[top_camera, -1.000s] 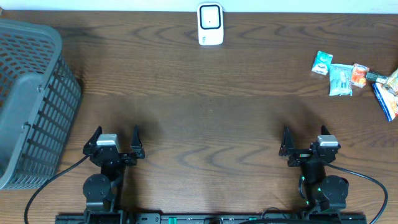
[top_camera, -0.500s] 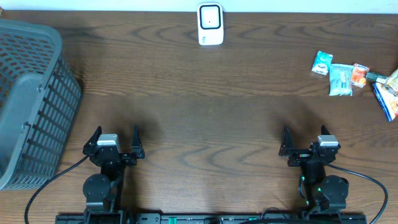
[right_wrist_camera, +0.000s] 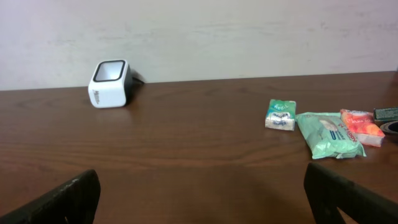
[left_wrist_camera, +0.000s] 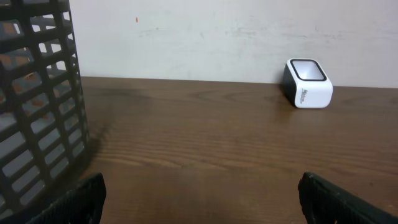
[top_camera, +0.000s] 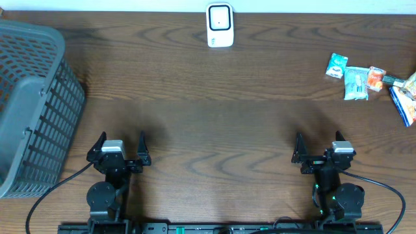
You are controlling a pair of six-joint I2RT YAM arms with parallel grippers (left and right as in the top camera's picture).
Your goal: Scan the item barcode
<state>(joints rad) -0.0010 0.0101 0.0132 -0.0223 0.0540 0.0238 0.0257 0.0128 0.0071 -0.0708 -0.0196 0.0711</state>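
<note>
Dark brown wood-grain table [top_camera: 214,104]; nothing on it has shifted vs the earlier overhead shots, and my arms sit as they did, low at the near edge. My left gripper [top_camera: 121,140] has its jaws wide apart w/ nothing between them; my right gripper [top_camera: 318,140] is likewise spread wide and empty; in each wrist view only my black fingertips [right_wrist_camera: 71,202] show, at the bottom corners.

The items to scan lie in a loose cluster at the far right of the table, well apart from both grippers: a small green-and-white packet [top_camera: 337,65] furthest left; just beside it a mint-green soft pack [top_camera: 355,83] w/ white print; next to that an orange-red packet [top_camera: 376,77]; then a blue pack [top_camera: 403,104] cut off by the frame edge. Print on all of them is too small to read; I can't make out a barcode.

The white scanner [top_camera: 220,25], dark window on top, stands at the far edge, approx. centre; there's a small dark logo on its side, not legible. A grey lattice basket [top_camera: 32,104] sits at far left, near my left gripper.
</note>
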